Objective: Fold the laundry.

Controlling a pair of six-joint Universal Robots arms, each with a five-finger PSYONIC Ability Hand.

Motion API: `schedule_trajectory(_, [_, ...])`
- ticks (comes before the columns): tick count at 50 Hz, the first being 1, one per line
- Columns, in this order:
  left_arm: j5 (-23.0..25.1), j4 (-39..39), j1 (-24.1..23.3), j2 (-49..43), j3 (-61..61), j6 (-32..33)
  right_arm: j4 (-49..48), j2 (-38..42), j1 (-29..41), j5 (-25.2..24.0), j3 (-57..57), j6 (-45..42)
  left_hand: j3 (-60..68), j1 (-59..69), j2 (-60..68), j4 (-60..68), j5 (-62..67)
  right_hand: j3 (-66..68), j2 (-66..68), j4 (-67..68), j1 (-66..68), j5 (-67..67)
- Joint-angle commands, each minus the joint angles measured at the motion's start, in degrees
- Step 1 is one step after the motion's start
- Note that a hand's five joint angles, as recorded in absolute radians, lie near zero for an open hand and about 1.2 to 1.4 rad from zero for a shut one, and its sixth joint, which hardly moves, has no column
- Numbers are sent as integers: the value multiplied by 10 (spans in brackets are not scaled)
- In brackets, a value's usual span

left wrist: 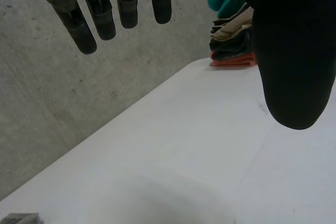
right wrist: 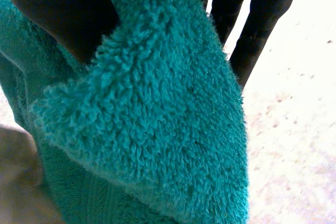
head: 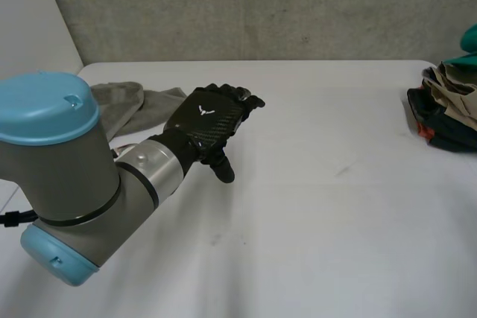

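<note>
Nearest the front edge of the tabletop (head: 298, 243), at its left side, the left arm (head: 59, 176) looms large, a grey joint under a light-blue cap. Past it the left hand (head: 212, 128) reaches out over the white surface left of the middle, its fingers (left wrist: 86, 24) straight and spread away from the thumb (left wrist: 294, 66), with nothing in its hold. The surface around it is plain matte white with a few faint scuffs and specks. Just behind the hand, toward the far left corner, a grey cloth (head: 123, 102) lies rumpled, partly hidden by the arm. Over at the right edge, near the far right corner, sits a pile of laundry (head: 447, 109) in beige, dark and orange-red layers. A teal towel (right wrist: 157, 129) rises above that pile, and the right hand (right wrist: 52, 9) has a fold of it pinched between thumb and fingers. Behind the far edge stands a rough grey concrete wall (head: 261, 5).
</note>
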Motion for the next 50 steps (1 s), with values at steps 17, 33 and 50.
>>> schedule_trajectory(17, [0, 0, 0, 4, 0, 1, 160, -90, -47, -36, 114, -39, 7, 13, 12, 9, -2, -579, -556, -590, -485, -544])
schedule_trajectory(33, [-1, -2, 5, 48, -14, 1, 650, -160, -144, 214, -66, -470, 5, 11, 10, 8, -4, -579, -556, -590, -485, -544])
schedule_trajectory(50, [-90, 56, 123, 95, 31, -2, 397, -395, 208, 247, 178, -382, -3, 3, 2, -1, -12, -579, -556, -590, -485, -544])
